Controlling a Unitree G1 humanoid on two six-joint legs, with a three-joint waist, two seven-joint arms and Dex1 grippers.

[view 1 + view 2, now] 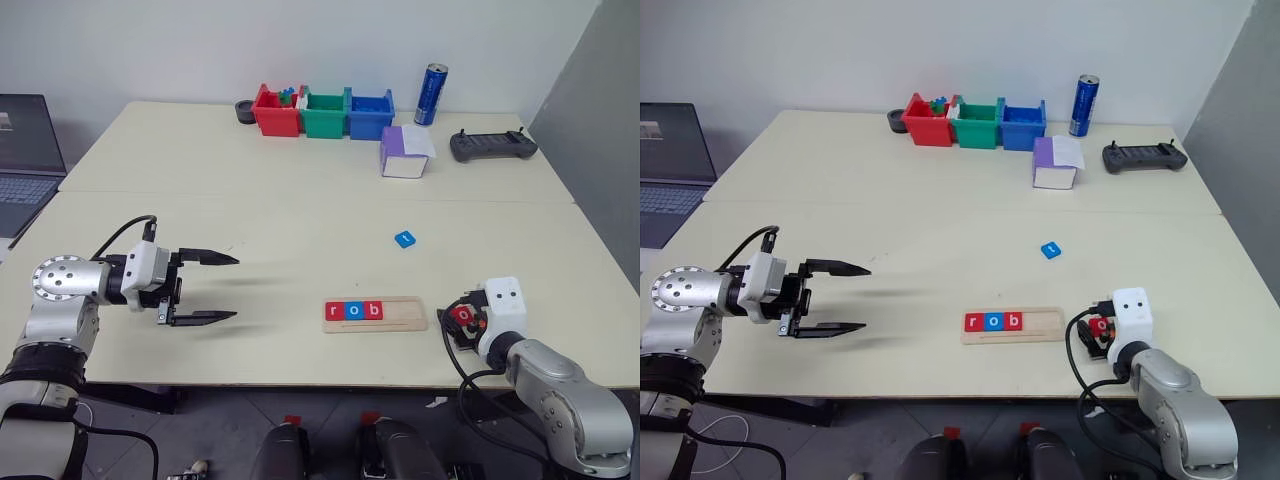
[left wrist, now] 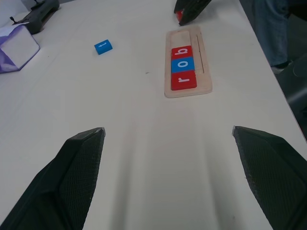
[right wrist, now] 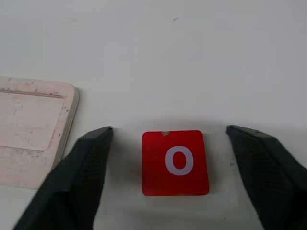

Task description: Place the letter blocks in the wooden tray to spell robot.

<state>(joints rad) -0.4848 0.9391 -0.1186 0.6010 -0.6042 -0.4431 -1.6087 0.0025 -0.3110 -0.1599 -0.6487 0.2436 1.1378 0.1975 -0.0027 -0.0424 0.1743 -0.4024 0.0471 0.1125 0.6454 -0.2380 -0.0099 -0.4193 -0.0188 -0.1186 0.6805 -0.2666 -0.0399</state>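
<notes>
Taking the wooden tray (image 1: 376,314) as landmark, near to far. The tray lies on the tabletop (image 1: 300,210) near its front edge and holds three letter blocks in its left slots: red r (image 1: 334,311), blue o (image 1: 353,311), red b (image 1: 372,310). Its two right slots are bare.

Just beyond the tray's right end, the right pincer (image 3: 169,143) stands with fingers wide apart, one on each side of a red o block (image 3: 175,163) lying flat on the tabletop. Neither finger touches the block; it is not held.

Well off the tray's left end, the left pincer (image 1: 212,287) hangs above the tabletop, fingers spread wide, holding nothing and pointing toward the tray.

Beyond the tray, toward its right end, a blue t block (image 1: 404,239) lies loose on the tabletop.

Judgement: the fourth letter is the step in hand. The next move calls for closing on the red o block, lifting it, and setting it upright-reading in the slot touching the b; the t follows last.

Count: five letter blocks, three red and two blue; three seated, two loose. One tray. Two pincers.

Far behind the tray: three plastic bins (image 1: 322,112), red, green and blue; one blue can (image 1: 431,95); one purple-and-white box (image 1: 405,152); one black controller (image 1: 492,145).
</notes>
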